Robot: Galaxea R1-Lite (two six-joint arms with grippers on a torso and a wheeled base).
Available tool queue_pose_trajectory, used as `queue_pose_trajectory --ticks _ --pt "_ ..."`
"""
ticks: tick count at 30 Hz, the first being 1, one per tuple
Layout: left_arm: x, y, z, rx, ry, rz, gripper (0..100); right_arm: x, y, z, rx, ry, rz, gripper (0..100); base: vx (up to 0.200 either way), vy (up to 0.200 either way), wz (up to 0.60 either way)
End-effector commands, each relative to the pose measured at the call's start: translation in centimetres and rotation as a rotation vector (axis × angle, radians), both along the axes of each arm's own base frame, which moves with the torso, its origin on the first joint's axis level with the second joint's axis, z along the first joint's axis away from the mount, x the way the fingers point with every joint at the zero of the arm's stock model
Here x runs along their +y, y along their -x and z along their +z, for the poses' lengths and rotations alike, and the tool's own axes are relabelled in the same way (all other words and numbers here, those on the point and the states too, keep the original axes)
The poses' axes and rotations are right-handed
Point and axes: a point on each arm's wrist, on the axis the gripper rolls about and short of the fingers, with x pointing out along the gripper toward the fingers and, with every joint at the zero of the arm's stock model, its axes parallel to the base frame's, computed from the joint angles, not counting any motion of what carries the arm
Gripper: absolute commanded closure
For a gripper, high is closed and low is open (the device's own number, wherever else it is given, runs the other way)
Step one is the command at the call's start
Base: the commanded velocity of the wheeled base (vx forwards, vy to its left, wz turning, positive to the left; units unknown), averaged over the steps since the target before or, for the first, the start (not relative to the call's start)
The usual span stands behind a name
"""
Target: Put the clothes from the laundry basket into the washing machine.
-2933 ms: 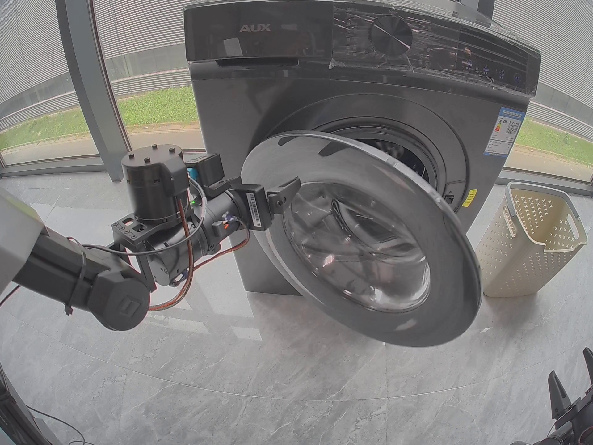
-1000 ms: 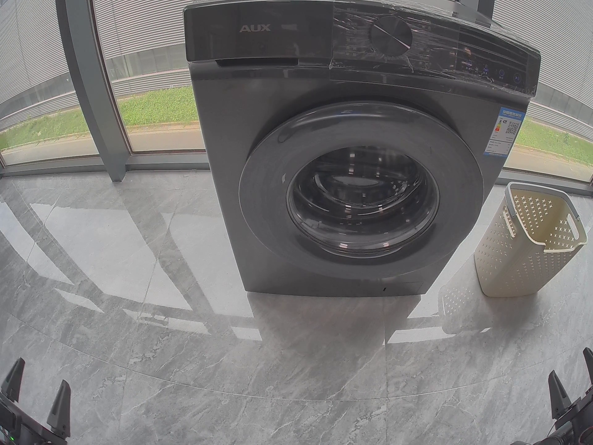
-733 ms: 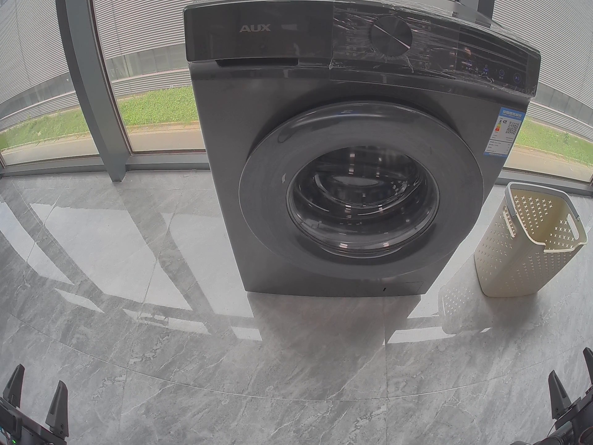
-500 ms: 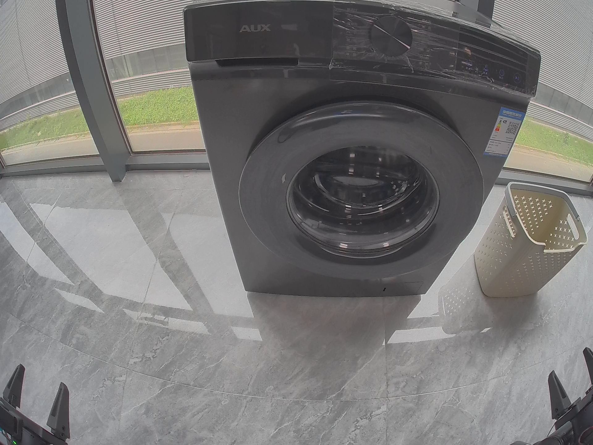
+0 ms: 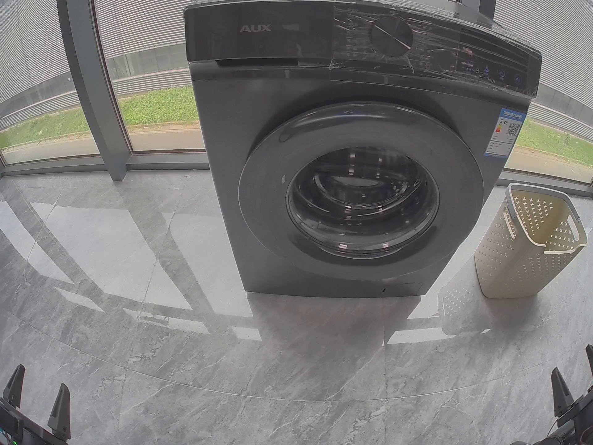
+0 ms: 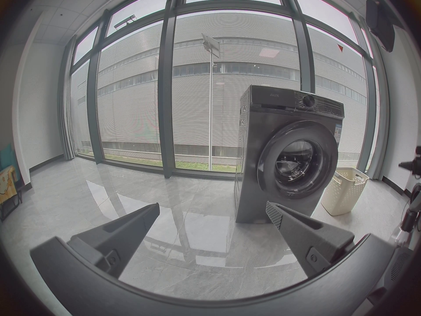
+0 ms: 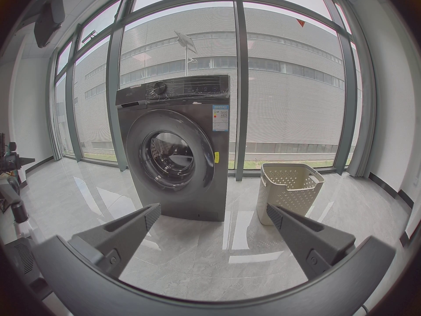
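The grey front-loading washing machine [image 5: 358, 81] stands ahead of me with its round glass door [image 5: 361, 196] closed. To its right on the floor sits the cream perforated laundry basket [image 5: 531, 242], and the inside walls that show are bare. My left gripper [image 5: 38, 387] is low at the near left, open and holding nothing. My right gripper [image 5: 574, 372] is low at the near right, also open and holding nothing. The left gripper [image 6: 211, 207] faces the machine [image 6: 285, 154] from far off. The right gripper [image 7: 212, 208] faces the machine [image 7: 175, 145] and the basket [image 7: 289, 189].
Glossy grey marble floor [image 5: 185, 341] spreads wide between me and the machine. Tall windows with dark frames [image 5: 86, 75] stand behind it. The basket stands close to the machine's right side.
About three seconds ago the door stood open with my left gripper at its edge. Now the door is closed and the left arm is down at the near left. The last second shows no change.
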Motion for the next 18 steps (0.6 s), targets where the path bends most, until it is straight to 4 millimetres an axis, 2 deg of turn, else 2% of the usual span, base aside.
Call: queue_pose_trajectory --ticks 1,2,4,7,8,10,11,15,16,18 --pt "0.0 0.0 -0.5 0.007 -0.007 0.001 0 0.0 1.4 3.8 -0.188 0.005 0.017 0 0.000 0.000 0.00" --pt "0.0 -0.1 -0.7 0.025 -0.022 -0.012 0 0.1 1.7 4.6 -0.205 0.010 0.044 0 0.000 0.000 0.00" --pt "-0.1 0.0 -0.8 0.046 -0.066 -0.067 0 0.3 1.9 4.9 -0.168 0.020 0.156 0 0.000 0.000 0.00" --pt "-0.2 -0.1 -0.9 0.044 -0.045 -0.095 0 0.9 1.8 3.6 -0.031 0.004 0.429 0 0.000 0.000 0.00" --pt "-0.2 -0.1 -0.9 0.044 -0.043 -0.095 0 0.9 1.7 3.5 -0.024 0.001 0.439 0 0.000 0.000 0.00" --pt "-0.2 -0.1 -0.9 0.043 -0.042 -0.092 0 1.3 1.1 3.1 0.104 -0.093 0.580 0 0.000 0.000 0.00" --pt "-0.2 -0.1 -0.9 0.043 -0.045 -0.093 0 1.3 0.8 3.2 0.131 -0.113 0.611 100 0.000 0.000 0.00" --pt "-0.2 -0.1 -0.9 0.042 -0.043 -0.080 0 1.5 -0.2 4.1 0.187 -0.145 0.735 100 0.000 0.000 0.00" --pt "-0.2 -0.1 -0.9 0.042 -0.043 -0.080 0 1.5 -0.2 4.1 0.187 -0.145 0.735 100 0.000 -0.200 0.00" --pt "-0.1 -0.1 -0.9 0.042 -0.048 -0.067 0 1.6 -1.5 5.1 0.205 -0.153 0.782 100 0.000 -0.200 0.00"
